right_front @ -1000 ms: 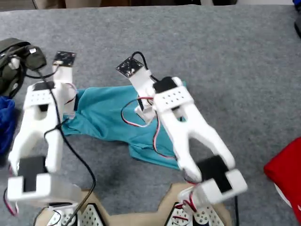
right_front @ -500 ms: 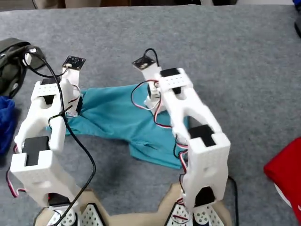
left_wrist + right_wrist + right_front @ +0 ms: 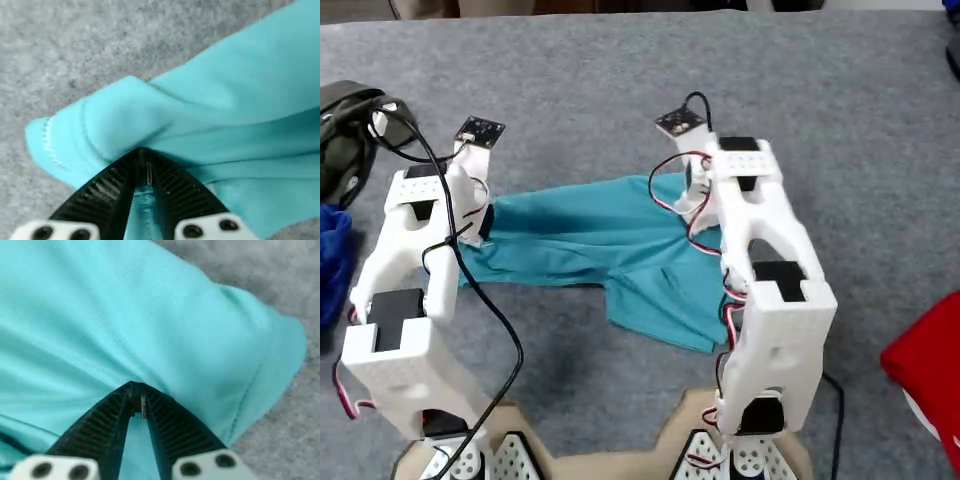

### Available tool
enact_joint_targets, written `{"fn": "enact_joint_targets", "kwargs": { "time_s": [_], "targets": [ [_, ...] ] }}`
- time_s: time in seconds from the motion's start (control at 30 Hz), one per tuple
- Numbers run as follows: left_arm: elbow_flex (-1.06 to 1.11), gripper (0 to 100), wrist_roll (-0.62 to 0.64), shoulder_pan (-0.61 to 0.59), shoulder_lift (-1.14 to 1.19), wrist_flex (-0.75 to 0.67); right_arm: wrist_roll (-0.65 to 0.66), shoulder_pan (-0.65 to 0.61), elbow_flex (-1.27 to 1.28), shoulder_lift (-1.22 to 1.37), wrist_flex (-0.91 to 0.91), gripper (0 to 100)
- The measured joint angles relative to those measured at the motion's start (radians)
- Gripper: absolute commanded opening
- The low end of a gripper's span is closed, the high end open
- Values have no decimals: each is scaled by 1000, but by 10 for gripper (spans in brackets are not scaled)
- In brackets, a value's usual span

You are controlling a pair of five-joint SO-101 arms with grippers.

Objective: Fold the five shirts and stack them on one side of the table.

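Note:
A teal shirt (image 3: pixel 590 240) lies stretched across the middle of the grey table, with a flap hanging toward the front edge. My left gripper (image 3: pixel 480 228) is shut on the shirt's left end; in the left wrist view its black fingertips (image 3: pixel 142 162) pinch a fold of teal cloth (image 3: pixel 200 120). My right gripper (image 3: pixel 698 188) rests shut on the shirt's right end; in the right wrist view the fingertips (image 3: pixel 136 399) rest on the fabric (image 3: pixel 125 325) near a hemmed corner. A red shirt (image 3: pixel 930 370) lies at the right edge. A blue shirt (image 3: pixel 332 260) and a dark olive one (image 3: pixel 348 130) lie at the left edge.
Grey felt table (image 3: pixel 800 90) stretches open behind the arms. Both white arm bases (image 3: pixel 600 450) stand at the near edge. A black cable (image 3: pixel 440 240) loops along the left arm.
The right arm has swung to the right and back, pulling the shirt's right end with it, so the teal cloth is stretched wider. The left arm shifted slightly right, keeping its hold.

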Motion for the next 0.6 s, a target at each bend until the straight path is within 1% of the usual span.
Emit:
{"fn": "enact_joint_targets", "kwargs": {
  "time_s": [0.1,0.2,0.37,0.47,0.6],
  "targets": [
    [-41,20,-2,0,0,3,3,2,-26,3,37,9],
    [-92,20,-2,0,0,35,3,-20,-95,9,150,9],
    [-218,20,-2,0,0,180,6,-149,-315,9,422,17],
    [-262,20,-2,0,0,239,40,-226,-466,9,566,24],
    [-299,20,-2,0,0,350,87,-282,-516,-5,608,24]
  ]
}}
